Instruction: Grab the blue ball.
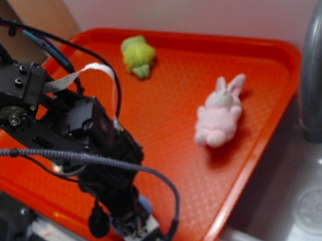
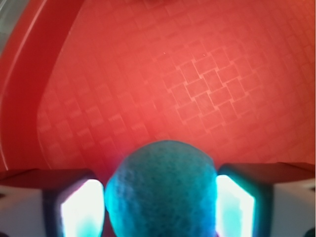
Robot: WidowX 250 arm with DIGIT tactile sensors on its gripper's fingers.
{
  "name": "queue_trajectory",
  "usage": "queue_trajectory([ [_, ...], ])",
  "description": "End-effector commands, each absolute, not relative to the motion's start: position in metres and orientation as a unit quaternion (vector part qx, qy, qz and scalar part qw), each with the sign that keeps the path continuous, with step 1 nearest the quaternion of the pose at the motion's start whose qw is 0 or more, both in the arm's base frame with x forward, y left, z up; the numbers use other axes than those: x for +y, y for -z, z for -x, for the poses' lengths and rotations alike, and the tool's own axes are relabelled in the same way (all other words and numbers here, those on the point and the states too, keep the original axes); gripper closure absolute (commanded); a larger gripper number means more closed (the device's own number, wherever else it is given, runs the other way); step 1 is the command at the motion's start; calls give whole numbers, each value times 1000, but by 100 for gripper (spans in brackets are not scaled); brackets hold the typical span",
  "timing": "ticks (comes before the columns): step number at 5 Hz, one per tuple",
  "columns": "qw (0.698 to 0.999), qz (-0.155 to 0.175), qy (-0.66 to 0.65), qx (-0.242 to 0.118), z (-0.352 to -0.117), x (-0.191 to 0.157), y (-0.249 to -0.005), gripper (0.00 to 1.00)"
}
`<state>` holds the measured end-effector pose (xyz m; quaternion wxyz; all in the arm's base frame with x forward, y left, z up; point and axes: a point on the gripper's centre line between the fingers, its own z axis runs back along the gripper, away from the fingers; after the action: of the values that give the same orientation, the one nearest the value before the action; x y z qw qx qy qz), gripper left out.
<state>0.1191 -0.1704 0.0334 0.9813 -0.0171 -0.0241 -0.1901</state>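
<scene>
The tool [image 2: 160,207] is reaching down onto the near edge of the orange tray [image 1: 252,73], and in the wrist view the blue ball [image 2: 162,192] is sitting right between its two fingers [image 2: 81,210]. The fingers are standing about a ball's width apart, each pad lying close against a side of the ball; the pads are glowing with a bluish reflection, but whether they are actually pressing on it cannot be told, so the grip is uncertain. In the exterior view only a small sliver of the blue ball [image 1: 145,205] is showing behind the tool [image 1: 145,238], low over the tray's front corner. Well apart from it, the pink plush bunny [image 1: 219,116] is lying mid-tray, and the green plush toy [image 1: 138,56] is lying near the far rim. A grey faucet [image 1: 316,62] is arching over the sink [image 1: 319,205] beside the tray.
</scene>
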Motion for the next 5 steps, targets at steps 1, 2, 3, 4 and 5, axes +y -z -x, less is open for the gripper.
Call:
queue_trajectory([
  [1,969,50,211,-115,-145,-114,-98,100],
  [2,973,52,158,-158,-161,-61,-148,100],
  [3,982,27,118,-142,-165,-19,-199,100],
  [4,988,-72,46,-132,-164,20,-240,100],
  [5,991,-104,14,-79,-173,37,-246,100],
])
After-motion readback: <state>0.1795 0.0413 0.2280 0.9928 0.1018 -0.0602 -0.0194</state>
